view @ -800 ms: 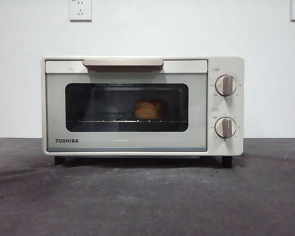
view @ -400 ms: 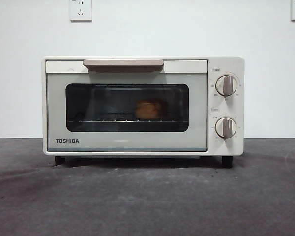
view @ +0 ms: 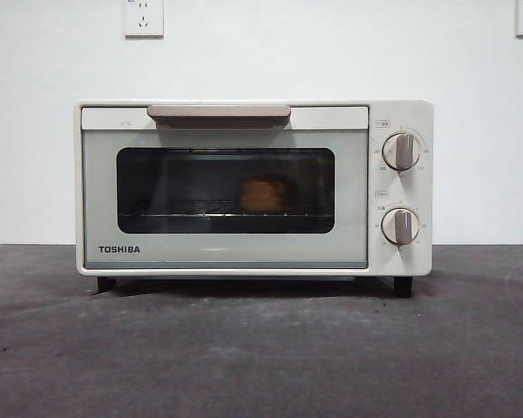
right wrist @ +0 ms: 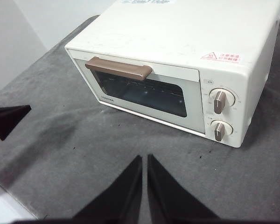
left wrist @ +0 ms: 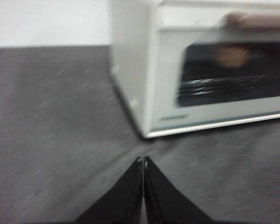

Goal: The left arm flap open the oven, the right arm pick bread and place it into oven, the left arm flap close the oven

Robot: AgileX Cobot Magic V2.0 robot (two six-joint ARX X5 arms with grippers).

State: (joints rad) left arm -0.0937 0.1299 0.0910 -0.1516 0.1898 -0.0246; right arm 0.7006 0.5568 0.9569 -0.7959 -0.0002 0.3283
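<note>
The cream-white TOSHIBA oven (view: 253,187) stands on the dark table with its door shut and the beige handle (view: 218,112) at the top. Behind the dark glass the golden bread (view: 262,194) rests on the wire rack. In the left wrist view the oven (left wrist: 200,74) is close ahead and the bread (left wrist: 232,56) shows blurred through the window; my left gripper (left wrist: 143,161) is shut and holds nothing, low over the table off the oven's front left corner. My right gripper (right wrist: 144,158) is shut and bare, held high and back from the oven (right wrist: 177,70).
Grey felt table surface (view: 261,348) spreads in front of the oven. A white wall with two sockets (view: 143,17) stands behind. A black tip of the left arm (right wrist: 7,119) shows at the side edge of the right wrist view.
The oven looks a touch further right than a second ago. Nothing else differs in the front view.
</note>
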